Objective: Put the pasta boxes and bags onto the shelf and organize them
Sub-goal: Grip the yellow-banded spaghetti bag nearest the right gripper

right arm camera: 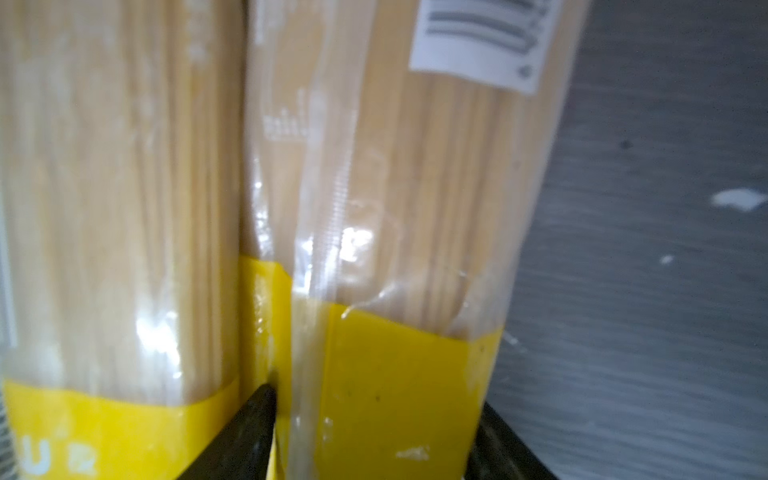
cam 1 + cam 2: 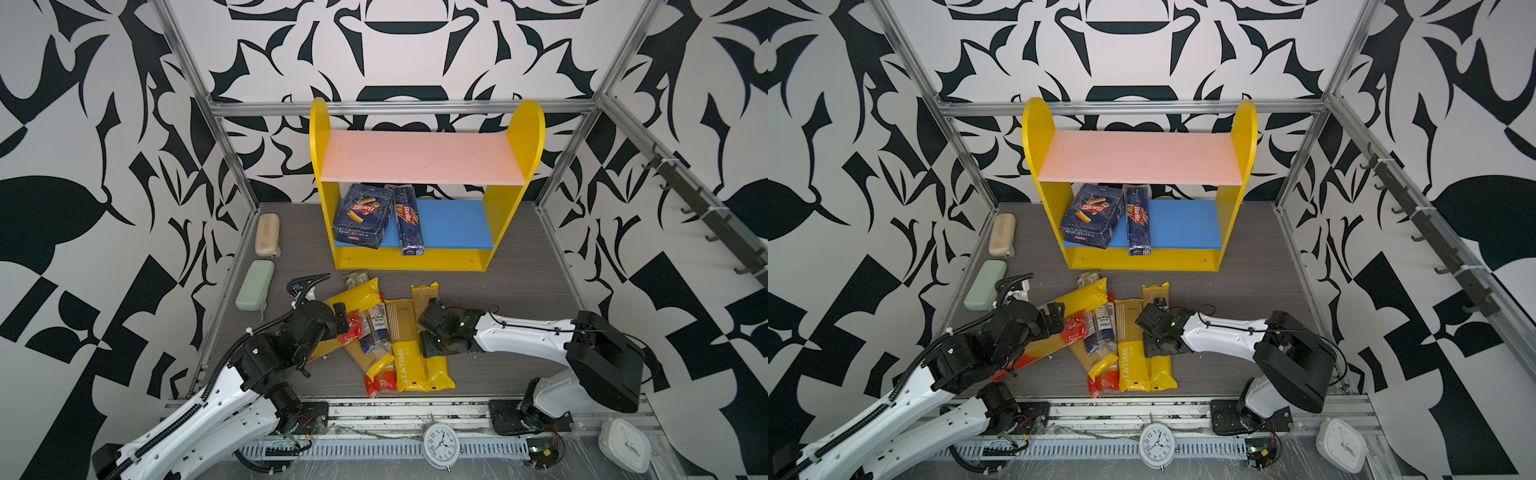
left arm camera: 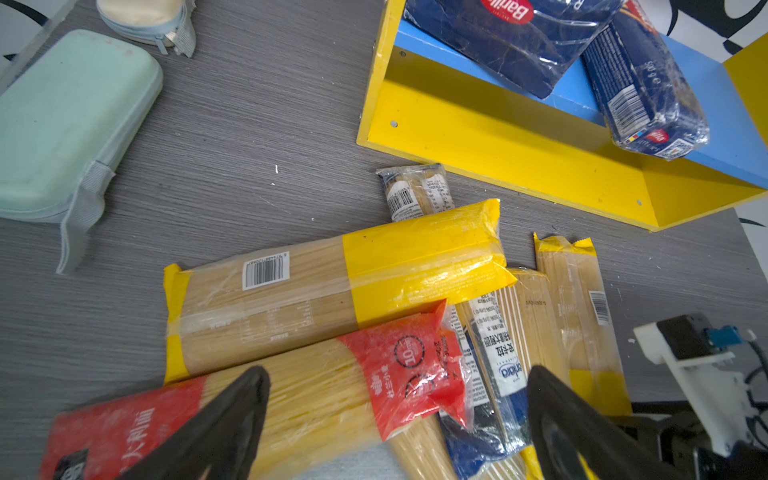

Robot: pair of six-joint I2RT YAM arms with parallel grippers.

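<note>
Yellow-ended bag (image 1: 395,291) at lower frame sits inside my right gripper (image 1: 376,399), clamped or not I cannot tell; likely slippery, brittle: hold mid-length.

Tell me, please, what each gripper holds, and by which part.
Left gripper: nothing. Right gripper: fingers straddle a yellow-ended bag at its yellow band; grip unclear.

Beige case (image 2: 267,235) and green case (image 2: 255,285) along the left wall; round clock (image 2: 441,444) and square clock (image 2: 624,445) at the front edge.
</note>
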